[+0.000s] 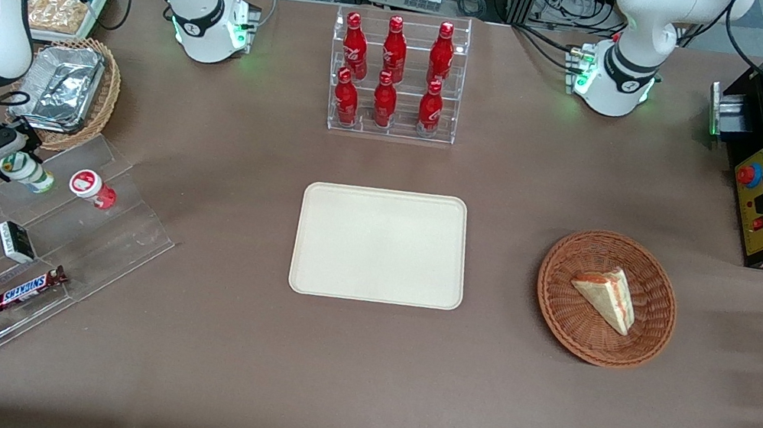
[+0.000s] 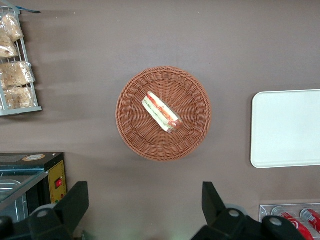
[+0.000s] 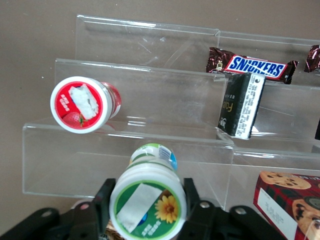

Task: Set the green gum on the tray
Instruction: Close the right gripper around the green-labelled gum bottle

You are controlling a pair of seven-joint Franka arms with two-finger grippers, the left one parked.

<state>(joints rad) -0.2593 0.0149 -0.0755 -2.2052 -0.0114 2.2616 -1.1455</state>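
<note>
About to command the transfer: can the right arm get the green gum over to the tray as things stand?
Probably yes. The hand brackets the green gum on the acrylic stand, and the tray lies bare, with open tablecloth between.

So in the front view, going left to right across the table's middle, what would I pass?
Gripper closing on the green gum bottle → red-bodied gum bottle → cream rectangular plastic tray → round brown wicker basket holding a sandwich wedge.

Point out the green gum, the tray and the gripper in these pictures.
green gum (image 3: 148, 207): right wrist view, on its white lid.
tray (image 1: 382, 245): front view, on its bare flat middle.
gripper (image 1: 10, 161): front view, between its fingertips, closing on the green gum at the acrylic shelf.
</note>
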